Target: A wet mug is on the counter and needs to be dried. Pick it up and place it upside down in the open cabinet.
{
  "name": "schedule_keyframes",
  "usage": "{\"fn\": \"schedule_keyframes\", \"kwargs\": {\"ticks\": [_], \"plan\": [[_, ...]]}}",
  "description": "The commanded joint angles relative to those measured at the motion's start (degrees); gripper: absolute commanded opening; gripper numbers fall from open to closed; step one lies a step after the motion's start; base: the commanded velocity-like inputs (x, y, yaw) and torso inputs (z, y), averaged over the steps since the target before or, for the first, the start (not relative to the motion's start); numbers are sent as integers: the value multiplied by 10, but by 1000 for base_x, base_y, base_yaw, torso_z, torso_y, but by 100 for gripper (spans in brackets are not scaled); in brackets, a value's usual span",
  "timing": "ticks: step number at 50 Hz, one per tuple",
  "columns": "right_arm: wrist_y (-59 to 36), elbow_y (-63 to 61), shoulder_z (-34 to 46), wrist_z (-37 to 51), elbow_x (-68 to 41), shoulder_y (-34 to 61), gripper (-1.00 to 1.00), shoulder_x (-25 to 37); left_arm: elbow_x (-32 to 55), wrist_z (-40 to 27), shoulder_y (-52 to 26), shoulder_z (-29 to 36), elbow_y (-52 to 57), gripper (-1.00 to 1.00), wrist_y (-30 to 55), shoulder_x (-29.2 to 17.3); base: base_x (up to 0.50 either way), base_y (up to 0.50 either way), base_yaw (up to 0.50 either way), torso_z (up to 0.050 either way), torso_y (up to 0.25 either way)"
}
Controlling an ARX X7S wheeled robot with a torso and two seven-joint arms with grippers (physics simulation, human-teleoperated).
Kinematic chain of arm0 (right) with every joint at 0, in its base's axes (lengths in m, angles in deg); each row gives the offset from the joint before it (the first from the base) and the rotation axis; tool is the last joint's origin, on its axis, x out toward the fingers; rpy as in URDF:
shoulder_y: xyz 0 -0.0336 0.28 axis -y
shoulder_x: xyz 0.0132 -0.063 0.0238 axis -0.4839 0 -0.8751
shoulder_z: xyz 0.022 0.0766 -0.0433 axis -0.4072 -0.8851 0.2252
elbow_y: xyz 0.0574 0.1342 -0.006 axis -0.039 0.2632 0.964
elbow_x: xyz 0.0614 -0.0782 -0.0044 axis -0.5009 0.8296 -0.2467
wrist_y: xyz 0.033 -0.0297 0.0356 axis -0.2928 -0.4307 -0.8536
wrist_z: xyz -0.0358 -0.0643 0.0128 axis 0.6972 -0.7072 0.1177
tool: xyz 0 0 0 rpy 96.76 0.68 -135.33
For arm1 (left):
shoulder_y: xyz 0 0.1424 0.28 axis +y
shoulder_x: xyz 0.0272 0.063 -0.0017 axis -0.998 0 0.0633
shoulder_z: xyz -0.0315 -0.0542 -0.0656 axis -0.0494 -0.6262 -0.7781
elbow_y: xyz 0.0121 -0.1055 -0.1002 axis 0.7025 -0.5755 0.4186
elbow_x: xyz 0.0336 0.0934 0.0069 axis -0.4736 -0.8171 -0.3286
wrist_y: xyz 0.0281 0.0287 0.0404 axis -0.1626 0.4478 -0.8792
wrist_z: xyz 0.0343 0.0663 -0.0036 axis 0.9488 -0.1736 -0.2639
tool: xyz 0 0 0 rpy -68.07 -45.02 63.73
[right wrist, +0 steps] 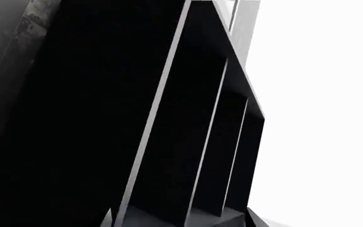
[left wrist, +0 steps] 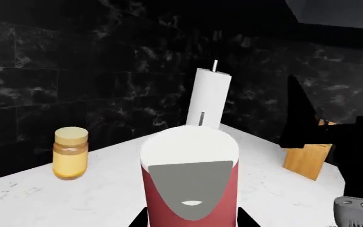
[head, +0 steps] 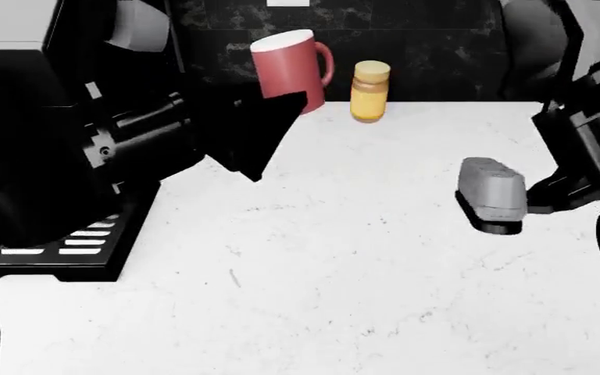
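The red mug (left wrist: 191,179) with its white top fills the middle of the left wrist view, and my left gripper (left wrist: 191,220) is shut on it, one black finger on each side. In the head view the mug (head: 287,69) stands upright with its handle to the right, held clear of the white counter (head: 342,258) near the back wall. My right gripper (head: 552,195) hangs at the counter's right side, open and empty. The right wrist view looks into a dark cabinet (right wrist: 188,142) with open compartments.
A yellow jar (head: 370,91) with a tan lid stands just right of the mug. A grey device (head: 493,194) above the counter is part of my right arm. A paper towel roll (left wrist: 208,97) and a wooden knife block (left wrist: 307,158) stand at the back. A black appliance (head: 60,250) sits at the left.
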Motion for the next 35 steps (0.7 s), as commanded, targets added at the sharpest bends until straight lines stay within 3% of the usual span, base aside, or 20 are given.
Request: {"fn": "schedule_keyframes", "kwargs": {"ticks": [1,15,35], "plan": [[-70,58,-74,-22,-233,-38,100,-39,-32,-56,-15,-10,57,-100,-17,-9,0,0,0,0,0],[-115,103,-256,-17,-556,-107,100,-126,38,-107,-25,-31,133,-100,-5,-32,0,0,0,0,1],[-133,136,-287,-16,-606,-120,100,-168,-13,-144,-50,-49,173,-100,-28,-46,0,0,0,0,0]]}}
